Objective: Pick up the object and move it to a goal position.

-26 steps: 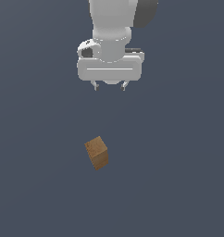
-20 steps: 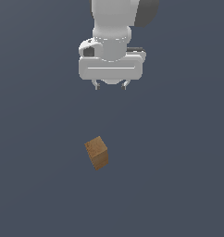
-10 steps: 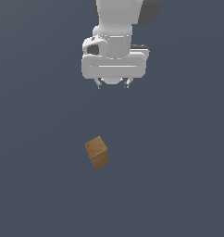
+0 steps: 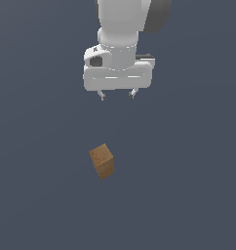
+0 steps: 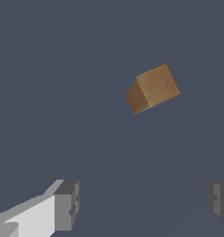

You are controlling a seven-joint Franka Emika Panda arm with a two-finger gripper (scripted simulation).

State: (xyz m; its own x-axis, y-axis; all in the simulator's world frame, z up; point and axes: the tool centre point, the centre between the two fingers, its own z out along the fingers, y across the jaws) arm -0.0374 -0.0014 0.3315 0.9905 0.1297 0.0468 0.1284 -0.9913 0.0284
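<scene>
The object (image 4: 102,161) lies on the table (image 4: 37,195), a small tan-brown wooden block with faint grain, turned at an angle so its edges run skew to the line of my fingers. In the exterior view it sits below my pincer (image 4: 117,95) and a little toward that view's left, well apart from it, with bare dark table between us. In the wrist view the block (image 5: 152,89) shows one lighter grained face and one darker, shadowed face, their shared edge sharp and plainly tilted; nothing touches it on any side.

All round the block the table is plain slate grey, and I see open room on every side of it in both views, out to the edges of the pictures.

My pincer hangs free, holding nothing, its two fingers spread apart. In the wrist view one fingertip (image 5: 67,205) and the other (image 5: 219,199) stand wide of each other, the gap between them broader than the block is wide. In the exterior view only the short tips poke out beneath my white hand (image 4: 117,73), which is broader than the block, and they point down at the table
</scene>
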